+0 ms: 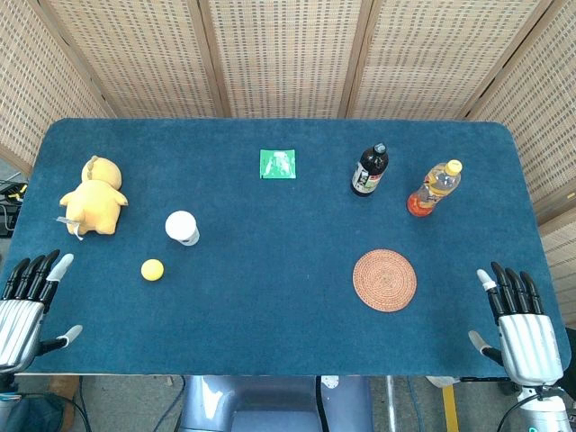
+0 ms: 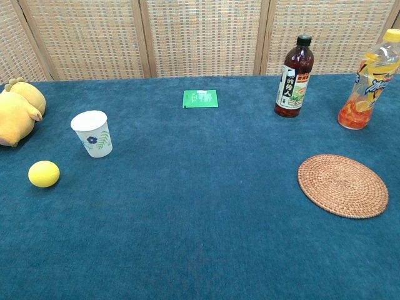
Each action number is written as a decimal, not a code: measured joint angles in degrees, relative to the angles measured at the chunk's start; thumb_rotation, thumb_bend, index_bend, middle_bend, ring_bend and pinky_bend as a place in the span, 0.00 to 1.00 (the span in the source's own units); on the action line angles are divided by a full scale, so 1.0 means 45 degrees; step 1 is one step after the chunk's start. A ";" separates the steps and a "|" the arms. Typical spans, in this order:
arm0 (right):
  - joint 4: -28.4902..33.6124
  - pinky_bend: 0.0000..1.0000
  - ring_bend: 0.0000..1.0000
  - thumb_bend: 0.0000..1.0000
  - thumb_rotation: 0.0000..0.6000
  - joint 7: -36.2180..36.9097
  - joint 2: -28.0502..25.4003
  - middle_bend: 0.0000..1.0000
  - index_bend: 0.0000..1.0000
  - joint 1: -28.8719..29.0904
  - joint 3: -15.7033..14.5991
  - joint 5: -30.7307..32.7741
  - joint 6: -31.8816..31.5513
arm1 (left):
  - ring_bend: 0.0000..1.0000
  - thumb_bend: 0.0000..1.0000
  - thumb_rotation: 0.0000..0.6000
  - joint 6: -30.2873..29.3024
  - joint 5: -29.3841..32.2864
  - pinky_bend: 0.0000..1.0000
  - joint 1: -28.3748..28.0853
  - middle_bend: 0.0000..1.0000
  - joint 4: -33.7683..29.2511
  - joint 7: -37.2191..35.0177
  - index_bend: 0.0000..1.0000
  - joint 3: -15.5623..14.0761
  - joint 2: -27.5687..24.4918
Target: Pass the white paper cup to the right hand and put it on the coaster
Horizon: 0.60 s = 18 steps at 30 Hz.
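The white paper cup (image 1: 182, 227) (image 2: 92, 133), printed with a blue flower, stands upright on the left part of the blue table. A round woven coaster (image 1: 384, 280) (image 2: 342, 185) lies flat on the right part with nothing on it. My left hand (image 1: 27, 306) hovers at the table's near left corner, fingers spread and holding nothing, well short of the cup. My right hand (image 1: 520, 326) hovers at the near right corner, also spread and holding nothing, to the right of the coaster. Neither hand shows in the chest view.
A yellow plush toy (image 1: 94, 197) (image 2: 19, 110) and a yellow ball (image 1: 152, 269) (image 2: 44, 174) are to the left of the cup. A green packet (image 1: 277, 164) (image 2: 200, 99) lies at the far middle. A dark bottle (image 1: 369, 170) (image 2: 294, 77) and an orange drink bottle (image 1: 434, 188) (image 2: 368, 84) stand beyond the coaster.
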<state>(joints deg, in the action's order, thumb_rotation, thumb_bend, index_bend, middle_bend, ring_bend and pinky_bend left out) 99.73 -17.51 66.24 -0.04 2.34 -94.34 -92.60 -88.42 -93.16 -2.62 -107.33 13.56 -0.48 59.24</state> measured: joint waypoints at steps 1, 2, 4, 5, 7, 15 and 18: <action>0.0006 0.00 0.00 0.00 1.00 0.0009 -0.0003 0.00 0.06 0.0000 -0.0004 -0.0005 0.0006 | 0.00 0.03 1.00 0.0020 0.0003 0.00 -0.0004 0.00 0.0002 -0.0012 0.00 -0.0006 -0.0005; 0.0009 0.00 0.00 0.00 1.00 0.0012 -0.0005 0.00 0.06 0.0001 -0.0009 -0.0010 0.0012 | 0.00 0.03 1.00 0.0043 0.0010 0.00 -0.0012 0.00 0.0006 -0.0023 0.00 -0.0009 -0.0011; 0.0012 0.00 0.00 0.00 1.00 0.0007 -0.0006 0.00 0.06 0.0002 -0.0016 -0.0022 0.0021 | 0.00 0.03 1.00 0.0108 0.0027 0.00 -0.0037 0.00 0.0007 -0.0043 0.00 -0.0011 -0.0023; 0.0014 0.00 0.00 0.00 1.00 0.0007 -0.0006 0.00 0.06 -0.0002 -0.0020 -0.0026 0.0020 | 0.00 0.03 1.00 0.0175 0.0044 0.00 -0.0061 0.00 0.0009 -0.0061 0.00 -0.0015 -0.0033; 0.0022 0.00 0.00 0.00 1.00 0.0015 -0.0010 0.00 0.06 -0.0011 -0.0027 -0.0037 0.0010 | 0.00 0.02 1.00 0.0319 0.0081 0.00 -0.0120 0.00 0.0009 -0.0092 0.00 -0.0021 -0.0052; -0.0070 0.00 0.00 0.00 1.00 -0.0077 0.0074 0.00 0.07 0.0065 0.0013 0.0148 0.0249 | 0.00 0.03 1.00 0.1797 0.0667 0.00 -0.1365 0.00 0.0179 0.0007 0.00 0.0728 0.0145; -0.0149 0.00 0.00 0.00 1.00 -0.0191 0.0165 0.00 0.07 0.0145 0.0091 0.0376 0.0424 | 0.00 0.03 1.00 0.3209 0.1472 0.00 -0.2566 0.00 0.0477 0.0141 0.00 0.1471 0.0419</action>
<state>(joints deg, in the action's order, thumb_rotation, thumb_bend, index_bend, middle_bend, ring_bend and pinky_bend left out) 99.06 -18.37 66.99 0.62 2.76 -92.65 -90.69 -73.98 -86.54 -14.16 -105.18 14.20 6.14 61.13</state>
